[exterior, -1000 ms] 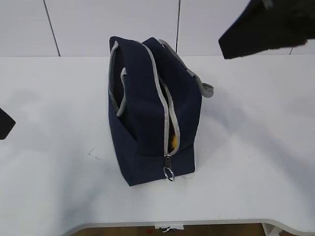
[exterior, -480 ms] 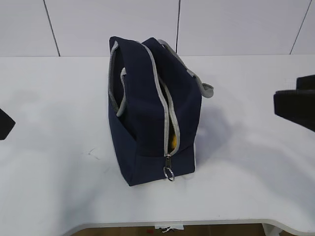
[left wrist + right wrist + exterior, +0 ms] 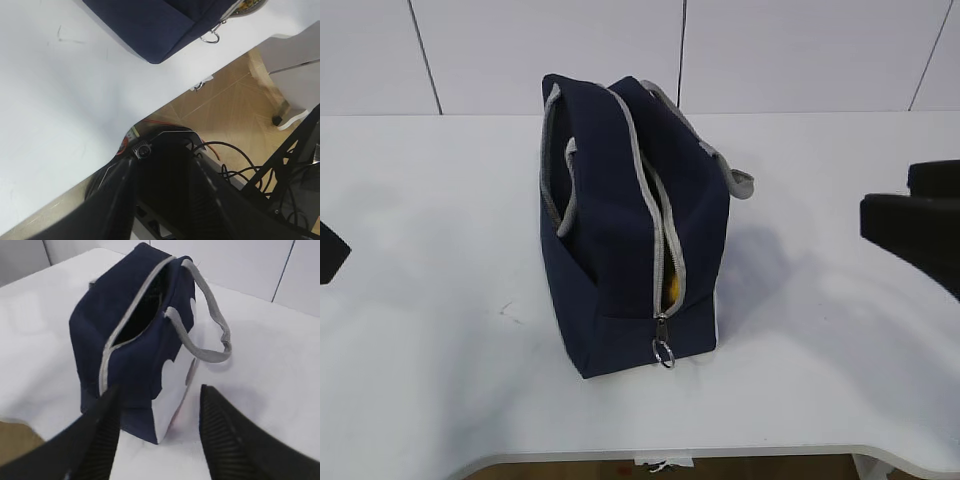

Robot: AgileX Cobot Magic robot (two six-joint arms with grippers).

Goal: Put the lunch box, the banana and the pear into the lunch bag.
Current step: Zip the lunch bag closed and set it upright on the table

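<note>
The navy lunch bag (image 3: 620, 220) stands in the middle of the white table, its grey zipper (image 3: 660, 250) open along the top and the ring pull (image 3: 663, 352) hanging at the near end. A bit of yellow (image 3: 671, 287) shows through the zipper gap; I cannot tell whether it is the banana or the pear. The lunch box is hidden. My right gripper (image 3: 890, 205) is open and empty, to the right of the bag; in the right wrist view (image 3: 159, 395) it faces the bag (image 3: 135, 330). My left gripper (image 3: 165, 165) is open and empty at the table's near left edge.
The bag's grey handles (image 3: 212, 325) hang out at its sides, and a white panel (image 3: 176, 377) covers its side. The table's front edge (image 3: 165, 97) has a cut-out, with floor and cables (image 3: 235, 150) below. A white panelled wall (image 3: 770, 50) stands behind.
My right arm has come down from the upper right to above the table at the right edge, then shifted slightly left. The bag and left arm have not moved.
</note>
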